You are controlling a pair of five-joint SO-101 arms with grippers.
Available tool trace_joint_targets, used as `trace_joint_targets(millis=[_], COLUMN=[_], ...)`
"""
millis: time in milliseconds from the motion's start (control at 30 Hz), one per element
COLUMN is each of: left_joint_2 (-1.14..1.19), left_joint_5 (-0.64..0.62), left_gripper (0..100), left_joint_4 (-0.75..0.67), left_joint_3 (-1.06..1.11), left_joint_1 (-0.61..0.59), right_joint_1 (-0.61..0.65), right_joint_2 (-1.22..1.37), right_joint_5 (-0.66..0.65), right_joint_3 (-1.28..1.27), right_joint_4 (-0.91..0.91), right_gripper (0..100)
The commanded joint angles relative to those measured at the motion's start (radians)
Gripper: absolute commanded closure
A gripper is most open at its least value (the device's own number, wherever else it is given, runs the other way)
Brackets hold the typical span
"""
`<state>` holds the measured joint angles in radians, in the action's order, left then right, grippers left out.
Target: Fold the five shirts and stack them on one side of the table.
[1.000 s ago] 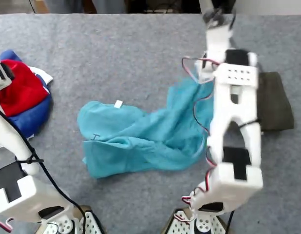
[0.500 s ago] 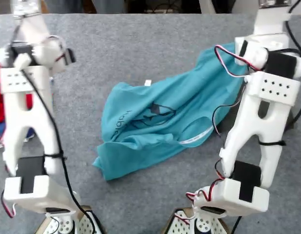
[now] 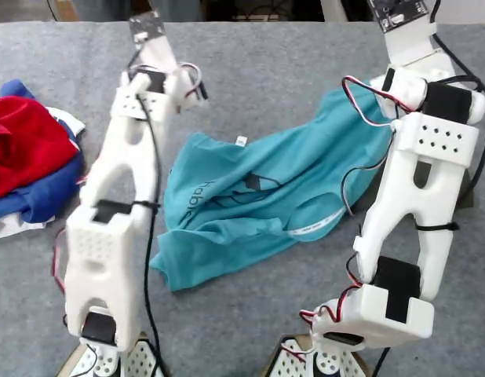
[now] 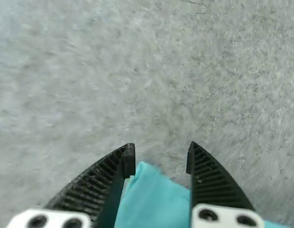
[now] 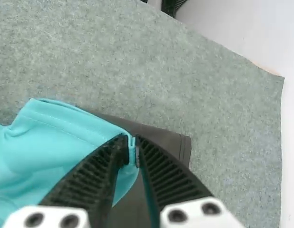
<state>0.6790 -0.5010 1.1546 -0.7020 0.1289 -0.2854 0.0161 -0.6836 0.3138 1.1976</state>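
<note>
Swinging in from the left, my left gripper (image 4: pixel 159 152) now hangs part open over a corner of the teal shirt (image 3: pixel 258 204) on the table (image 3: pixel 250 71); my right gripper (image 5: pixel 130 140) still pinches its far edge above the dark shirt (image 5: pixel 173 145)

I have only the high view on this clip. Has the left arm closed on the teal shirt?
Observer: No. In the left wrist view the left jaws stand open, a corner of the teal shirt between them.
Operator: And the right arm?
Observer: The right jaws are shut on the shirt's hem.
Operator: What lies under that grip?
Observer: A dark folded garment on the grey mat, partly covered by the hem.
</note>
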Motion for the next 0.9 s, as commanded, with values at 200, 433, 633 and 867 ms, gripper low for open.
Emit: trace_joint_targets(millis=[200, 433, 633, 867], left_joint_2=[0.284, 0.442, 0.511, 0.529], left_joint_5=[-0.229, -0.319, -0.339, -0.339], left_gripper=[80, 80, 80, 80], left_joint_4=[0.252, 0.428, 0.468, 0.462], left_joint_3=[-0.503, -0.667, -0.748, -0.748], left_joint_1=[0.099, 0.07, 0.016, 0.013], right_joint_1=[0.009, 0.014, 0.014, 0.014], right_joint_2=[-0.004, -0.004, -0.004, -0.005], right_joint_5=[-0.012, -0.012, -0.012, -0.012], right_joint_3=[0.002, -0.044, -0.045, -0.047], right_joint_4=[-0.014, -0.057, -0.057, -0.057], right_gripper=[98.5, 98.5, 98.5, 98.5])
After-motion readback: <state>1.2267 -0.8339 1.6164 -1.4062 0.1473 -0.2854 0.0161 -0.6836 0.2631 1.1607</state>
